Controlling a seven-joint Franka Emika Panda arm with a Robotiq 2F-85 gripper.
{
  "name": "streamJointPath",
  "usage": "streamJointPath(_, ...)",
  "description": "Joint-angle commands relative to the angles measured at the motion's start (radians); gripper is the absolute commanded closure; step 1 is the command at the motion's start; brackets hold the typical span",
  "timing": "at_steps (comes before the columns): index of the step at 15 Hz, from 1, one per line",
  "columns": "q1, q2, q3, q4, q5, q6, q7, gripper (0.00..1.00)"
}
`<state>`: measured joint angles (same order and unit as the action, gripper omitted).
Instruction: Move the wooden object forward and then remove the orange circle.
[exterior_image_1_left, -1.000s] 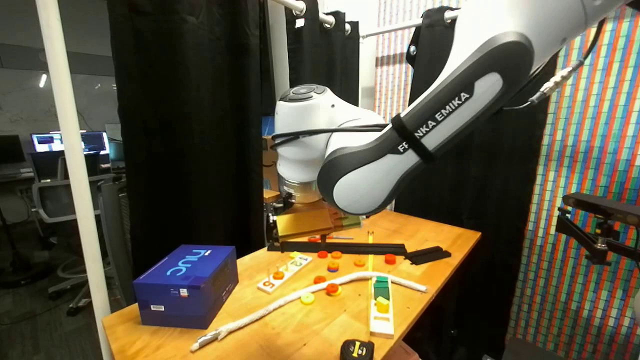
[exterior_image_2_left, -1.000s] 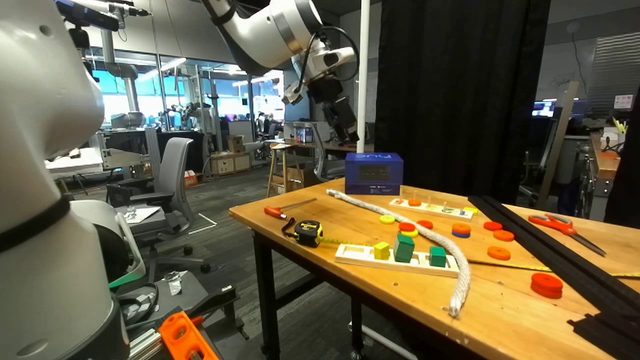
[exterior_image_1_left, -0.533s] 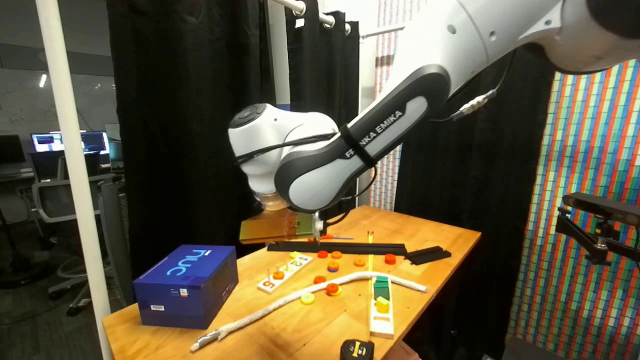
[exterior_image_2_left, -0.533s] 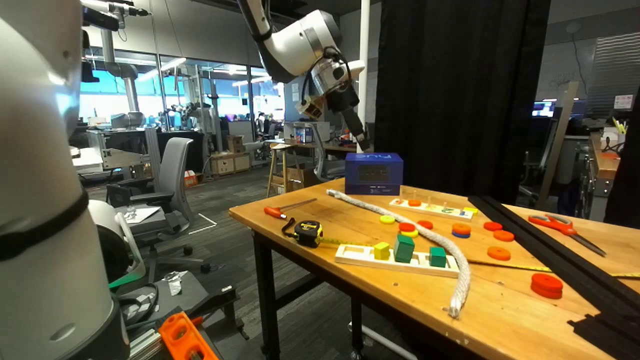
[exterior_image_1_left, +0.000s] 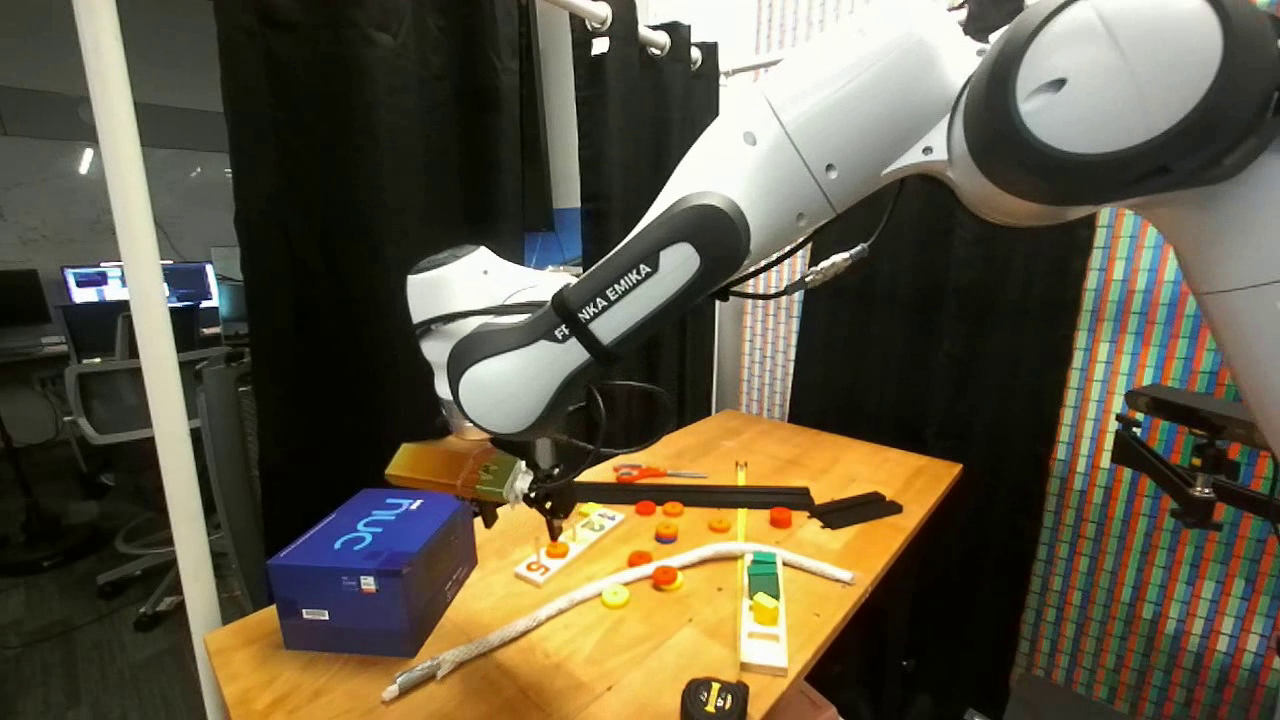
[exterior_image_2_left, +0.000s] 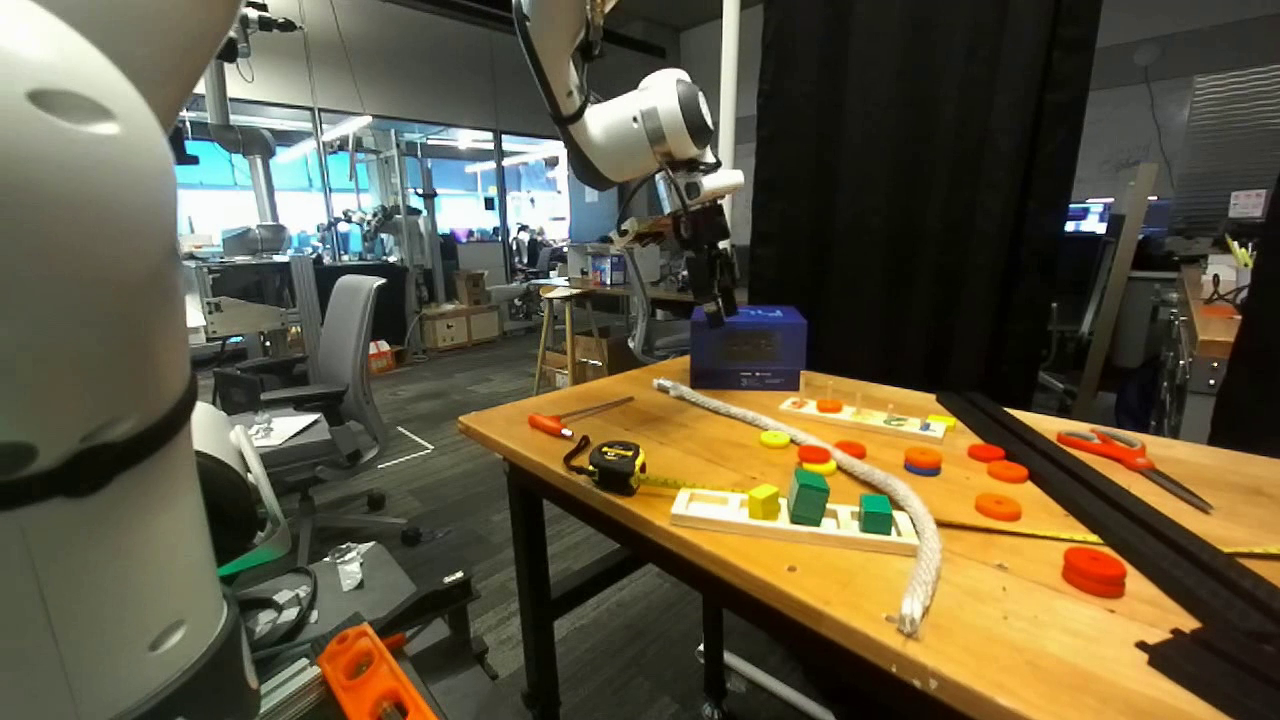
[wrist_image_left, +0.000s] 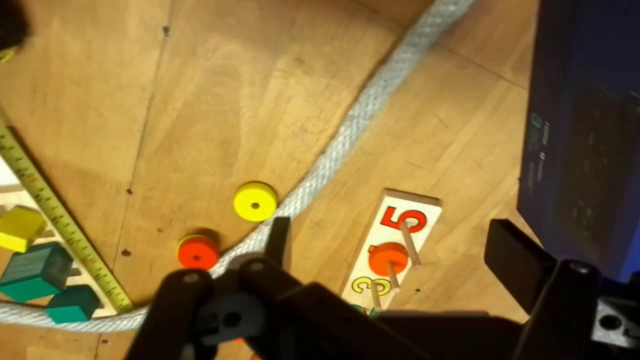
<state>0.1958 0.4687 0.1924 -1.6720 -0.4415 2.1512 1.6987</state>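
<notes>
Wooden board (wrist_image_left: 382, 236): lower half of the wrist view, right of centre, flat on the surface (wrist_image_left: 210, 125), red 5 at its upper end; it has stayed put in both exterior views.
Orange disc (wrist_image_left: 382, 257): around a peg (wrist_image_left: 393, 281) of that board, second from the 5's end, and it hasn't budged either.
Arm (exterior_image_1_left: 670, 265): and down it comes, lower and farther left in an exterior view than half a second ago!
Jaws: wide apart, the board between them in the wrist view; in an exterior view one tip shows just above the orange disc, touching or not, I can't tell.
Blue box (exterior_image_2_left: 748, 355): unmoved, and now the jaws cover part of its top in an exterior view, where moments ago they showed just above it.
Scissors (exterior_image_1_left: 650, 473): in plain sight below the middle of an exterior view, handles partly masked before by the arm.
</notes>
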Motion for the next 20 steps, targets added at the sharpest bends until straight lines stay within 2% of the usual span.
streamJointPath(1,0.022,0.018,-0.080,0.082,0.099,0.080,-0.016,0.00)
streamJointPath(7,-0.010,0.026,-0.152,0.082,0.214,0.168,-0.060,0.00)
streamJointPath(15,-0.071,0.124,-0.180,0.119,0.397,0.143,-0.165,0.00)
streamJointPath(20,-0.083,0.202,-0.179,0.169,0.452,0.114,-0.259,0.00)
